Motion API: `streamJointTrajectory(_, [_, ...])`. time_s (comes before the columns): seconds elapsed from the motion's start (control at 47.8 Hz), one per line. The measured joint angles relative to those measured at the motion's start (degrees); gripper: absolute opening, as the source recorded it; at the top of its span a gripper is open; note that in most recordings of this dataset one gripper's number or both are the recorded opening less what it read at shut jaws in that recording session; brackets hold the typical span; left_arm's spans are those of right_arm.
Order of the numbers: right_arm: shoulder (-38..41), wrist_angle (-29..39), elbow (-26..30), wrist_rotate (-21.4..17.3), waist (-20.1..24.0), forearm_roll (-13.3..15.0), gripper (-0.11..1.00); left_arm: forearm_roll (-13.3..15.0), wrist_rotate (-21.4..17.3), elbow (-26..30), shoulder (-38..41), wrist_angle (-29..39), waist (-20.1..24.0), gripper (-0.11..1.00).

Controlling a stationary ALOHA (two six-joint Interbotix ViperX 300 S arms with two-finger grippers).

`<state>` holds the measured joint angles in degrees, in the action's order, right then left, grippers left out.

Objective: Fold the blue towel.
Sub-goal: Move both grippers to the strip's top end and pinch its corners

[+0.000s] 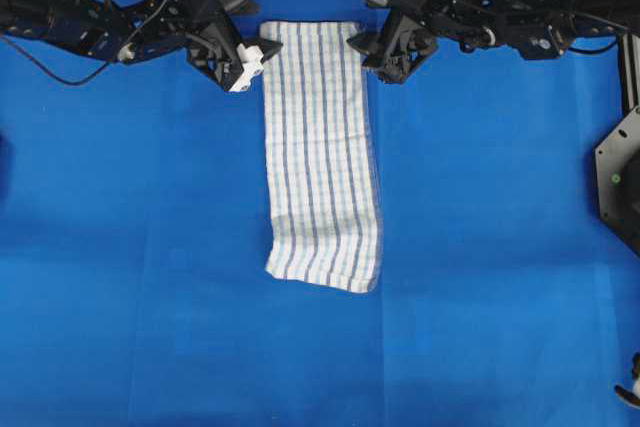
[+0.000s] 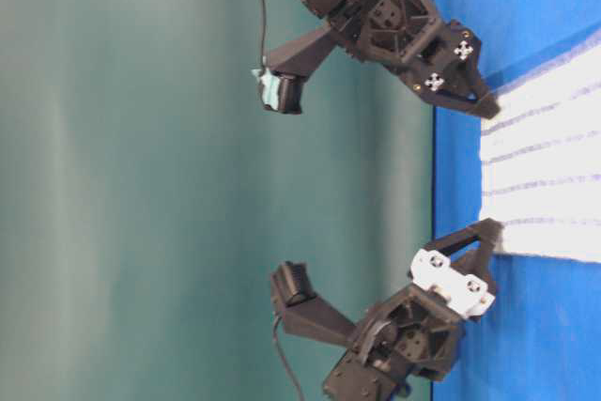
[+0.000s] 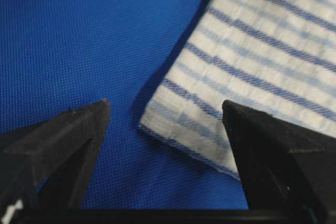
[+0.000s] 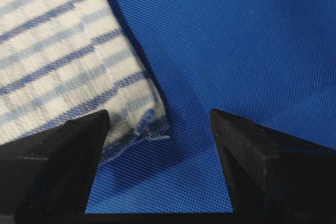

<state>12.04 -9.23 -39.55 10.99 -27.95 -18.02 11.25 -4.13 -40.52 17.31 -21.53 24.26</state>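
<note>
Left hand (image 3: pixel 165 124) spread over blue-striped white towel (image 1: pixel 320 152) corner, right hand (image 4: pixel 160 121) likewise released

Blue-striped white towel (image 3: pixel 252 72) corner lying flat on blue sheet (image 3: pixel 79 35), framed between spread left gripper (image 3: pixel 165 114) fingers (image 3: pixel 68 135), one finger overlapping towel's edge.

A plain blue sheet (image 1: pixel 150 277) covers the table, with a dull green wall (image 2: pixel 141 185) behind
</note>
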Motion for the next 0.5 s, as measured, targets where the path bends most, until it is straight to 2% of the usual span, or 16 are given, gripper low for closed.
streamJointTrajectory(0.167, [1.32, -0.26, 0.26, -0.18, 0.18, -1.93, 0.82, 0.00, 0.35, 0.79, 0.97, -0.44, 0.18, 0.76])
streamJointTrajectory(0.272, [1.58, -0.35, 0.35, -0.18, 0.79, -2.29, 0.73, 0.00, 0.62, 0.97, 1.05, -0.44, 0.44, 0.60])
streamJointTrajectory(0.335, [1.67, -0.44, 0.35, -0.18, 1.32, -2.37, 0.62, 0.00, 0.70, 1.05, 1.14, -0.35, 0.35, 0.45])
streamJointTrajectory(0.439, [1.67, -0.44, 0.53, -0.18, 2.02, -2.37, 0.37, 0.00, 0.70, 1.23, 1.14, -0.26, 0.00, 0.20])
streamJointTrajectory(0.502, [1.67, -0.44, 0.44, -0.26, 2.37, -2.37, 0.20, 0.00, 0.70, 1.32, 1.14, -0.26, -0.26, 0.09])
